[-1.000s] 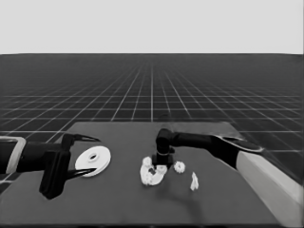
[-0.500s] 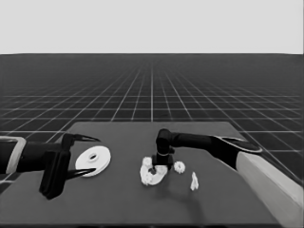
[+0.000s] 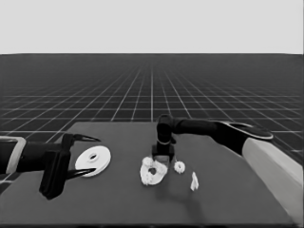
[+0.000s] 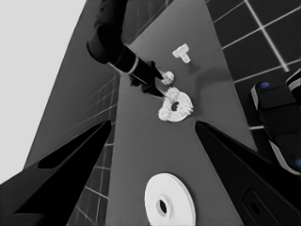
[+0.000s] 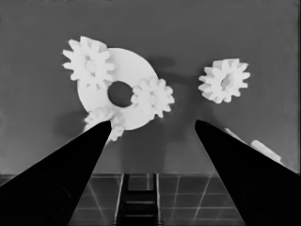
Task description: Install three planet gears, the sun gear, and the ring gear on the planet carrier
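Right arm has lifted since the earlier frames: right hand (image 5: pixel 150 127) is hovering open and empty above the smaller round part (image 3: pixel 153 172) mid-worktop, three gears (image 5: pixel 151 96) seated, probably lining up the fourth gear (image 3: pixel 179 166) beside it. Left hand (image 3: pixel 85 156) is waiting open around the larger round part (image 3: pixel 93 160) at the left end.

Right hand (image 3: pixel 162 159) open above smaller round part (image 5: pixel 123 89) carrying 3 gears, bare table (image 3: pixel 123 199) between it and larger round part (image 3: pixel 93 160)

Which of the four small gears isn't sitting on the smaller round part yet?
The lone gear lying on the bare table beside the smaller round part, toward the thin white piece. The other three gears rest on that part's rim.
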Controlling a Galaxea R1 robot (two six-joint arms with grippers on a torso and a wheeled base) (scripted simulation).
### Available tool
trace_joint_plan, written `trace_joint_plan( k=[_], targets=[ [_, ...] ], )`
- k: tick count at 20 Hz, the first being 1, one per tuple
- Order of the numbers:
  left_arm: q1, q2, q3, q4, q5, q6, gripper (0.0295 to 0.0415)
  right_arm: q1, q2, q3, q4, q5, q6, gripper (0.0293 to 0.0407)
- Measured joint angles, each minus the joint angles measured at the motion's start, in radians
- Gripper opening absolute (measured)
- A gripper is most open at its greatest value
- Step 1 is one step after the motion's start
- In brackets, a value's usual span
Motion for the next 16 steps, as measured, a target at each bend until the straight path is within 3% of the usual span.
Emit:
trace_joint_plan(
  k=[4, 8, 14, 16],
  targets=[
    [0.0, 0.0, 0.0, 0.0, 0.0, 0.0, 0.0385, 0.005, 0.0, 0.001, 0.006, -0.001, 0.0, 0.0385],
    [0.0, 0.0, 0.0, 0.0, 0.0, 0.0, 0.0385, 0.032, -0.22, 0.06, 0.038, 0.017, -0.157, 0.0385],
    [0.0, 0.0, 0.0, 0.0, 0.0, 0.0, 0.0385, 0.034, -0.241, 0.054, 0.043, 0.02, -0.187, 0.0385],
    [0.0, 0.0, 0.0, 0.0, 0.0, 0.0, 0.0385, -0.094, -0.218, -0.013, -0.072, 0.078, -0.221, 0.0385]
  ],
)
